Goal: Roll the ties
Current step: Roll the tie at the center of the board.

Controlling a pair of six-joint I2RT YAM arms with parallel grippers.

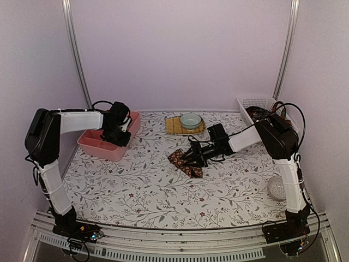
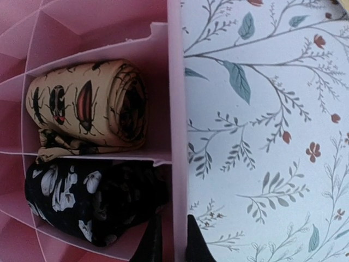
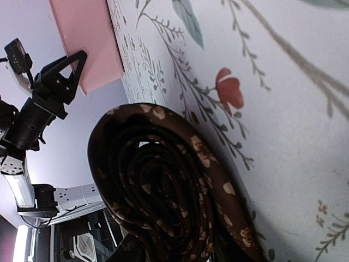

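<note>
One tie [image 3: 158, 185] judged mid-coil on counter [image 1: 136, 185], frame centre; right gripper [image 1: 195, 158] fingers hidden, grip cannot be told. Loose tail to be wound next.

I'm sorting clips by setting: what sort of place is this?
Likely a robotics lab booth: plain white walls on metal rails, two arms bolted to a floral-cloth table.

One brown speckled tie [image 1: 179, 159] lies mid-table, one end wound into a loose upright coil. Two rolled ties, a tan beetle-print tie [image 2: 87, 106] and a black floral tie [image 2: 92, 199], occupy adjoining compartments of the pink box [image 2: 175, 82].
</note>
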